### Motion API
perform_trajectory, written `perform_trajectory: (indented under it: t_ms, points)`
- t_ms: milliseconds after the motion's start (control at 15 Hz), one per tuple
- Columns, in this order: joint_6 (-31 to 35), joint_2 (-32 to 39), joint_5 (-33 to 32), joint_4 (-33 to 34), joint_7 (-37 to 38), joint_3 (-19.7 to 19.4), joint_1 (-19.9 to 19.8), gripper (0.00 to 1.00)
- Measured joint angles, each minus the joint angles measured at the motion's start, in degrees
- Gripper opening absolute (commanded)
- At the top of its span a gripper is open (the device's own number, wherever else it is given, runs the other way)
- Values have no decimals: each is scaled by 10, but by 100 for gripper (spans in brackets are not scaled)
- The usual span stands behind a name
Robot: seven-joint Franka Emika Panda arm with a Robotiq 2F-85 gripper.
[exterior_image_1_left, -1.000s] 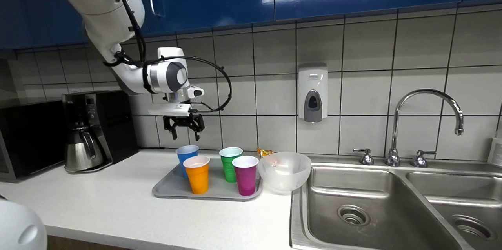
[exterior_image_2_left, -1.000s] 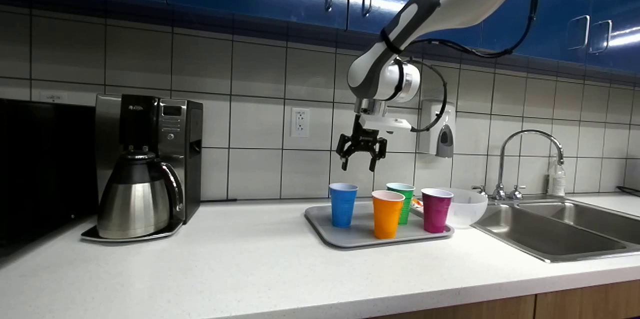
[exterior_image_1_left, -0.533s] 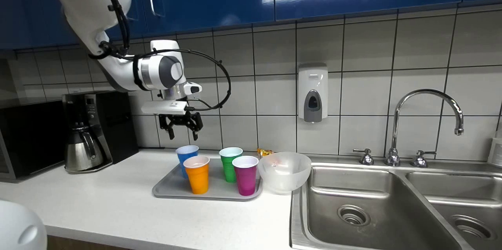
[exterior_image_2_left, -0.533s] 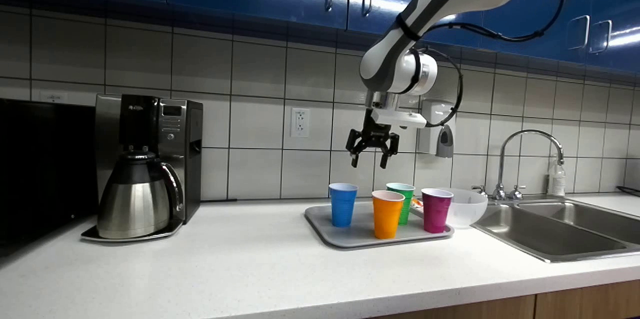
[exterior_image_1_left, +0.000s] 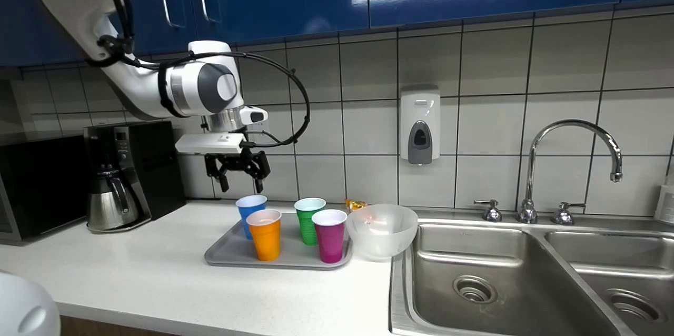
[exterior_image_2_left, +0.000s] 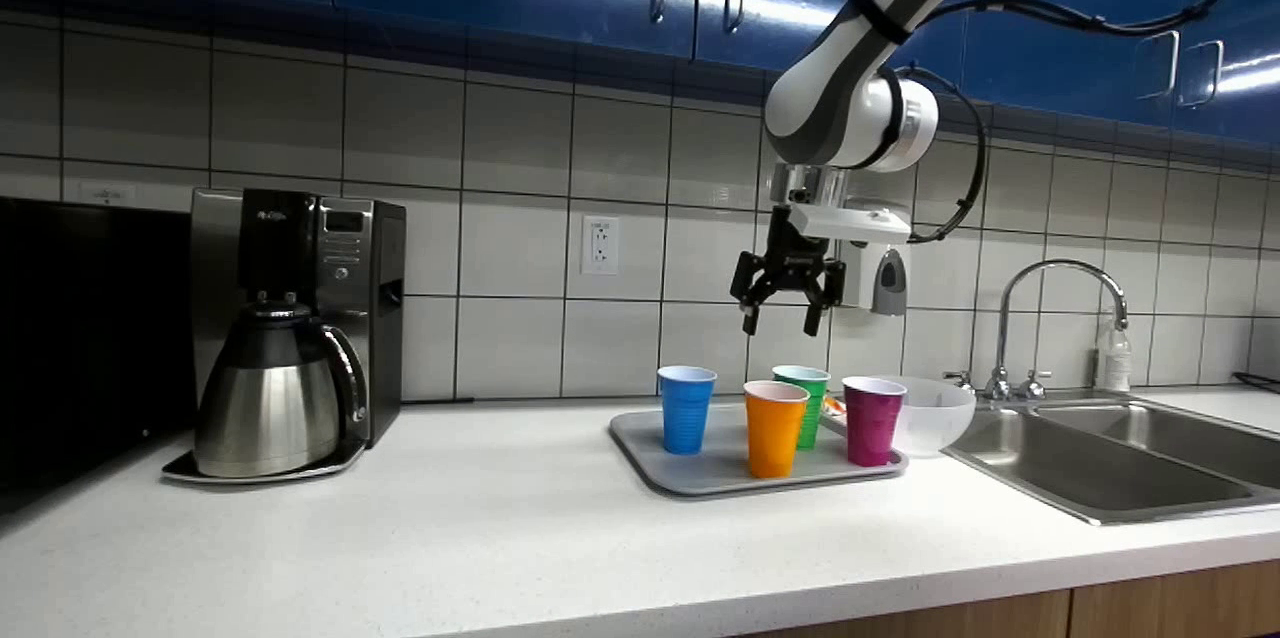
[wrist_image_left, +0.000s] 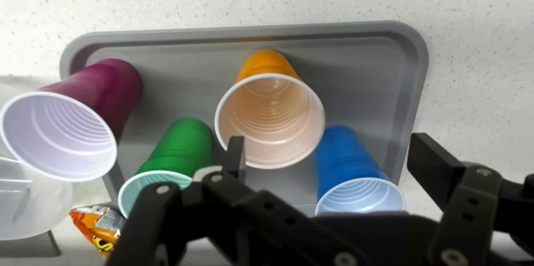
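White counter [exterior_image_2_left: 430, 548]: orange cup [exterior_image_2_left: 775, 433], blue cup [exterior_image_2_left: 686, 415] below tool [exterior_image_2_left: 781, 321], apart.

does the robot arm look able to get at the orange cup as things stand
Probably yes: the jaws hang open and empty above the gray tray, and nothing lies over the orange cup, though the green cup and blue cup stand nearby.

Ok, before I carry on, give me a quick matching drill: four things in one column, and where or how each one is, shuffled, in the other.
1. gripper
2. blue cup
3. white dispenser
4. carafe

A. fixed to the tiled wall
B. standing in the coffee maker
C. upright on the gray tray
D. open, holding nothing

Pairs: 1-D, 2-C, 3-A, 4-B
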Motion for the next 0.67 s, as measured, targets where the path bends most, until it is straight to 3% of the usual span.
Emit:
perform_trajectory:
  t_ms: [667]
  points:
    - [0,1,0,-5,0,2,0,100]
